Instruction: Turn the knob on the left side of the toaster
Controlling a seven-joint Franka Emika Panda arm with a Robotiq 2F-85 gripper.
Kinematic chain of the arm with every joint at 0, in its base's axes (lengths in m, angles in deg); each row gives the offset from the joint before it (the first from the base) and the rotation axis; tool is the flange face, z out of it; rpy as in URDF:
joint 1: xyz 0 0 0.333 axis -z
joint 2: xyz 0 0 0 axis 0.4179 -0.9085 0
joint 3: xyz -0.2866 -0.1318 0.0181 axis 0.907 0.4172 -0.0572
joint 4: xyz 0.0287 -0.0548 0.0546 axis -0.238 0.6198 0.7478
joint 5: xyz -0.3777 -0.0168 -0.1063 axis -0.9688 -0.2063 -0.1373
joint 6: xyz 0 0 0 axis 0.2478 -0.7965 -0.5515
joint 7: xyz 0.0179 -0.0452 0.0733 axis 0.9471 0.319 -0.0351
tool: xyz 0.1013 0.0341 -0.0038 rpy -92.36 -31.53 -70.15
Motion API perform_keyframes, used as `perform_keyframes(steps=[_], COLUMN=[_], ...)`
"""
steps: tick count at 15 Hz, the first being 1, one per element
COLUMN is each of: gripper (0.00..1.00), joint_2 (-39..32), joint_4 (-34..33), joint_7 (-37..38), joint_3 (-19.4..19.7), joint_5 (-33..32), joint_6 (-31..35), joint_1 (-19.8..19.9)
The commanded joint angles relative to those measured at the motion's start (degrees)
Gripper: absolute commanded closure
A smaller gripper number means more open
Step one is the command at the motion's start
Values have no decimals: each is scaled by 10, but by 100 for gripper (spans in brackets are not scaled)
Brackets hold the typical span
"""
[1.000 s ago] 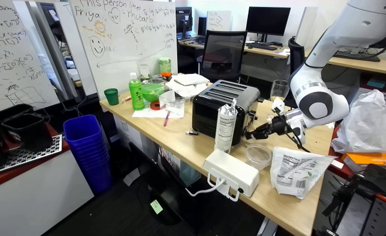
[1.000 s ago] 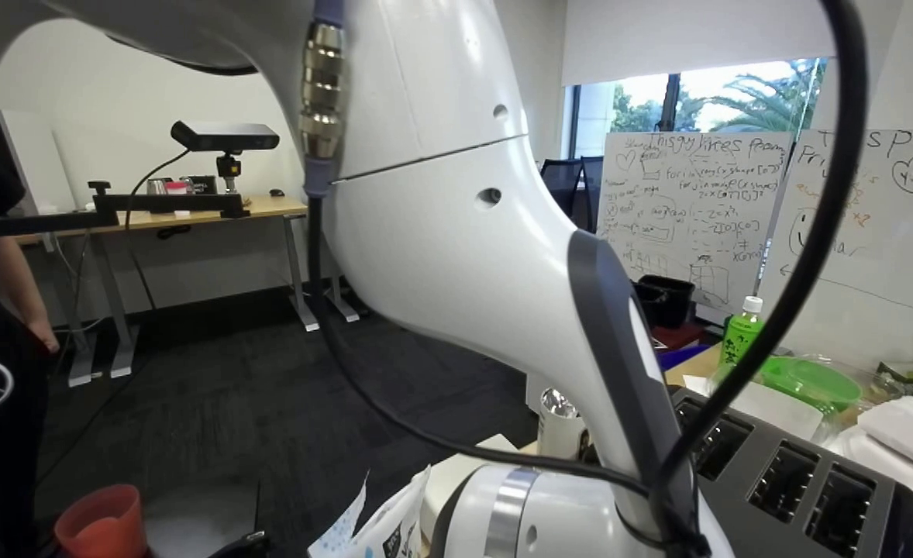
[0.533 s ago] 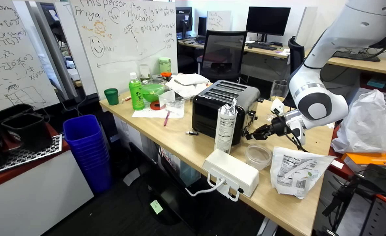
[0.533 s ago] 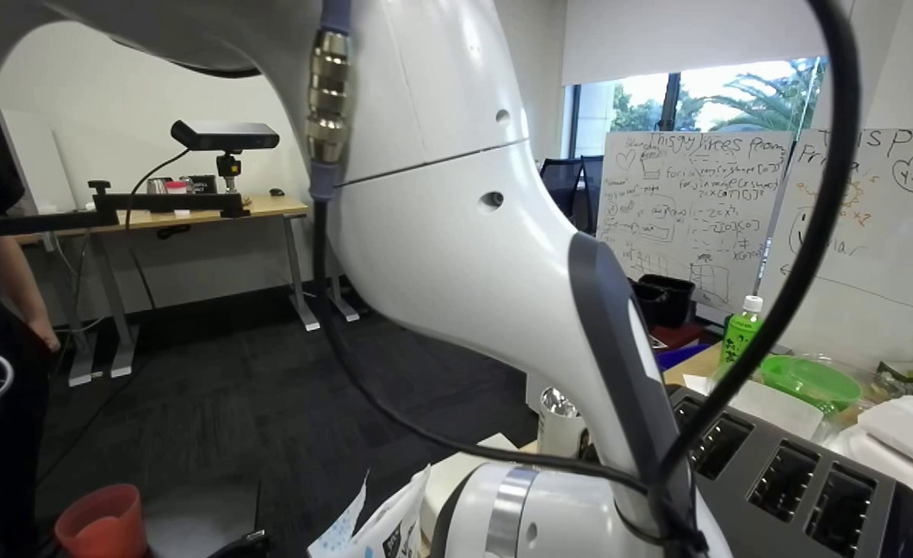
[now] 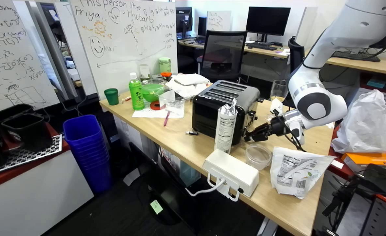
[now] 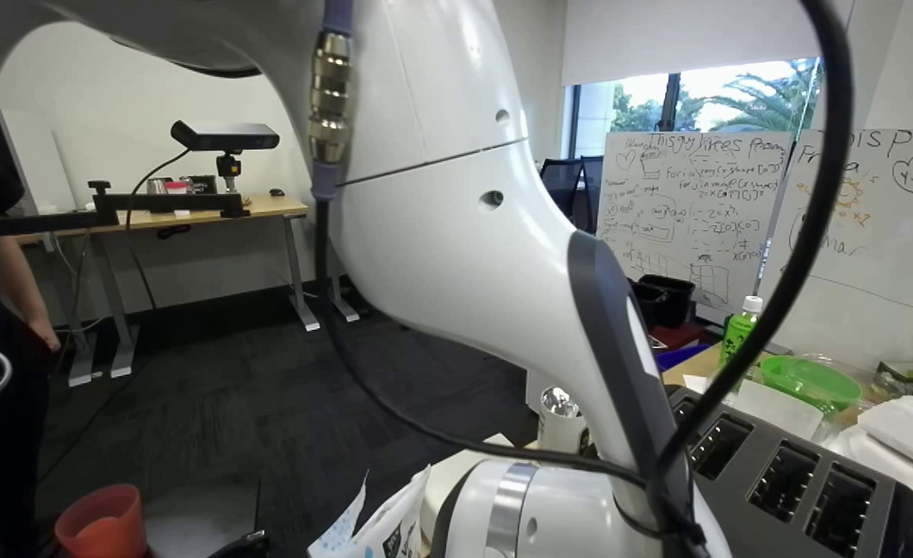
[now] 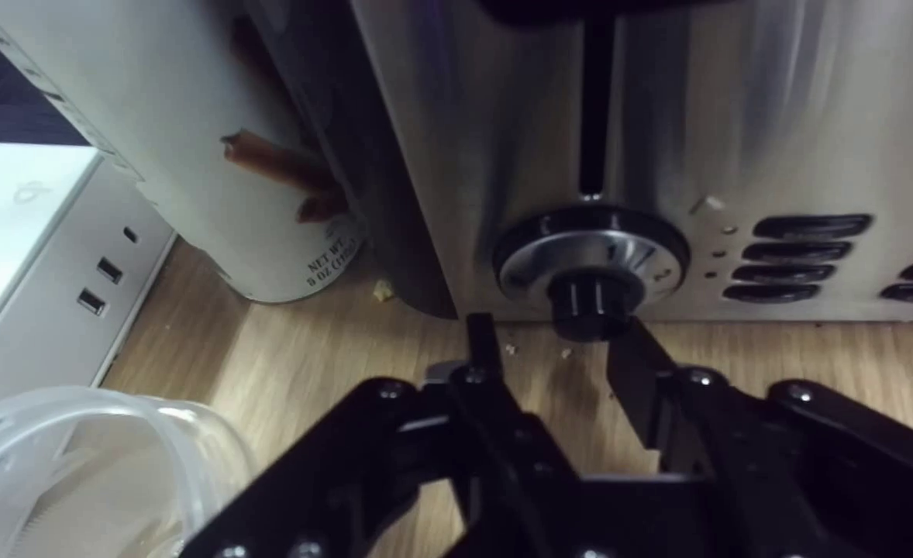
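The black-and-silver toaster [image 5: 209,113] stands on the table, with dark slots on top; part of it shows in an exterior view [image 6: 724,508] behind my arm. In the wrist view its metal front panel [image 7: 495,132] carries a round black knob [image 7: 590,306] on a numbered silver dial at the left, below a vertical slot. My gripper [image 7: 554,327] is open, its fingers on either side of the knob. The right finger overlaps the knob's edge; whether it touches is unclear. The left finger is apart from it. In an exterior view the gripper [image 5: 247,137] is low at the toaster's front.
A tall canister [image 5: 225,132] stands at the toaster's near corner. A clear round container [image 5: 258,157], a flat white box [image 5: 230,170] with a cord and a white pouch [image 5: 301,170] lie near the gripper. A glass [image 5: 279,90] stands behind the arm.
My arm has shifted slightly, and the gripper tips still sit low at the toaster's front. The toaster and the other objects have not moved.
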Motion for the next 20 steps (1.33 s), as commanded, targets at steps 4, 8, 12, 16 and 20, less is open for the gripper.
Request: perform_keyframes(steps=[4, 8, 12, 16, 20], gripper=[88, 87, 59, 31, 2], joint_2=[13, 18, 19, 28, 36], joint_4=[-4, 0, 0, 4, 5], joint_7=[-48, -68, -84, -86, -87], joint_3=[2, 2, 2, 2, 1], joint_5=[20, 18, 20, 17, 18], joint_6=[-5, -11, -11, -13, -16], joint_1=[2, 2, 1, 2, 2])
